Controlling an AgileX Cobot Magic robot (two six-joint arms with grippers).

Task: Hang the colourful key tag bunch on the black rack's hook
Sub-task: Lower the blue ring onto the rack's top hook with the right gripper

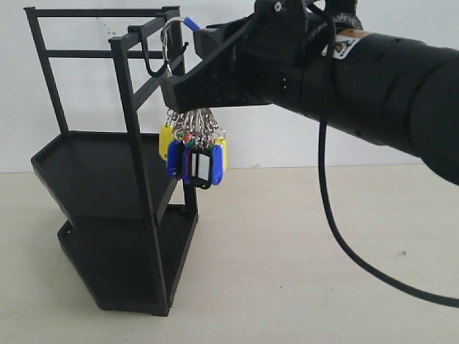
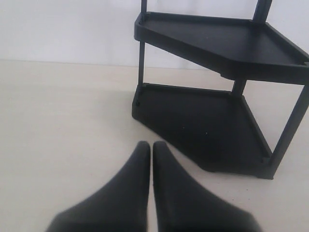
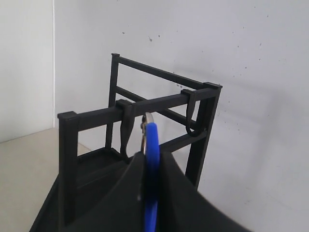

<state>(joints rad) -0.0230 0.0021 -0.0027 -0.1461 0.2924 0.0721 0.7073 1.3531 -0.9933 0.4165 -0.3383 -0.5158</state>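
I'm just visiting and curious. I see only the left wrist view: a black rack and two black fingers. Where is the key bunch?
Observer: The right gripper holds the key bunch by its loop, high up at the top bar of the rack, with the tags dangling below.
Operator: So is it on the hook?
Observer: The loop sits right beside a hook that hangs from that bar. No view shows whether it has caught.
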